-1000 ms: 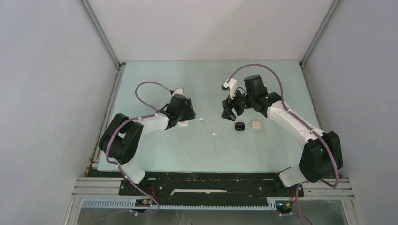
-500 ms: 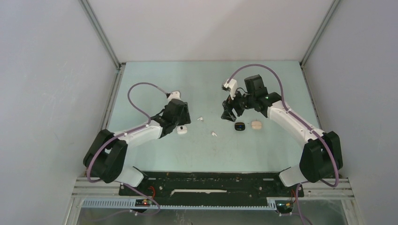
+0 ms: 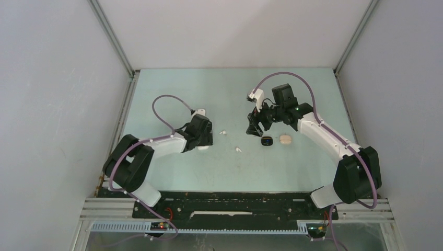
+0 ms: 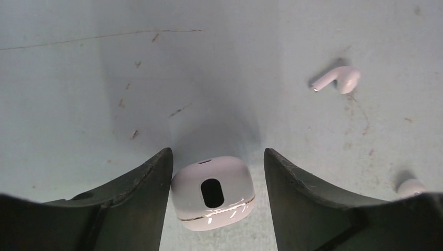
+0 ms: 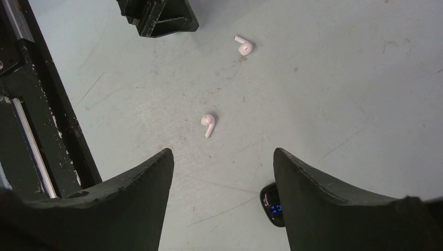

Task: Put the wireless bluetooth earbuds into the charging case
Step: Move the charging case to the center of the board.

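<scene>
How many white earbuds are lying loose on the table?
2. One white stemmed plastic earbud lies beside the left gripper; the other lies nearer the black pebble-shaped charging case. More may be hidden under the arms.

Pale-green table [image 3: 172,89] carrying white earbud [image 3: 222,132] at centre, second earbud [image 3: 238,149] lower right; black case [image 3: 267,140], cream case [image 3: 284,139] lying side by side further right.

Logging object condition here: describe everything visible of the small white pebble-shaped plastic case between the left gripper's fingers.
The white pebble-shaped case is glossy rounded plastic, with a dark oval mark on its face and a thin shiny seam near one edge. It looks closed and lies on the pale green table between the fingers of the open left gripper, about touching one, apart from the other.
</scene>
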`<state>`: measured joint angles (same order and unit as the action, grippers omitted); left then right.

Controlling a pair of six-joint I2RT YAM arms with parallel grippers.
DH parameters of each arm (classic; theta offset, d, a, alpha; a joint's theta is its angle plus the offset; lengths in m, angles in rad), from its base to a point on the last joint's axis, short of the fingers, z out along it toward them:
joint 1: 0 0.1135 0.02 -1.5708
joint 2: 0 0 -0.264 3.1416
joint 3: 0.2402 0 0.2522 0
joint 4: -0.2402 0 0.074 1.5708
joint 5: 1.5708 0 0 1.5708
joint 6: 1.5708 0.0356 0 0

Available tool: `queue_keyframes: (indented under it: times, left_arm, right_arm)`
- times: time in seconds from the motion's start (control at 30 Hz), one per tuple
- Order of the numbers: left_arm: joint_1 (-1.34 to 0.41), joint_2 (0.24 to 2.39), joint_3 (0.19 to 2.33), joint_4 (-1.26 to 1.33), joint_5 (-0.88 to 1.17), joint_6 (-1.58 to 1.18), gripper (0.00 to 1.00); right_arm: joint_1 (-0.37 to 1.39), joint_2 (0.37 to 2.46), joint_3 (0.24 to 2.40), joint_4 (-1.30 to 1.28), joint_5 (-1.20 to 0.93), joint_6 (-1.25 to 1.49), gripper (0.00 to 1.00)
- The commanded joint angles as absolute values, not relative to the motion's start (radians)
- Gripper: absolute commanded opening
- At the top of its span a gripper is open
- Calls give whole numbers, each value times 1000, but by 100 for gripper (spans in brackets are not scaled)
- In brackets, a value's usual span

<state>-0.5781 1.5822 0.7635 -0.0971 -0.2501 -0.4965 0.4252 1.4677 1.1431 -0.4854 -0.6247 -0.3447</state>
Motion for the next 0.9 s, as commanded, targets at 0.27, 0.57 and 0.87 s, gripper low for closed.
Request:
queue_keyframes:
  times: [0.27,0.57,0.87]
  left_arm:
    - [-625,1444,658,-80,-84,-571,65]
    - [-685,1490,742,-78,-31,-581,65]
    - [-721,1404,726,-107,-43,-614,63]
  right_arm:
    - [418,1457,1145,-492,-649,-345,73]
    - [418,1463,1146,-498,-646,-347,73]
    - [417,1481,1146,-508,-655,-353,73]
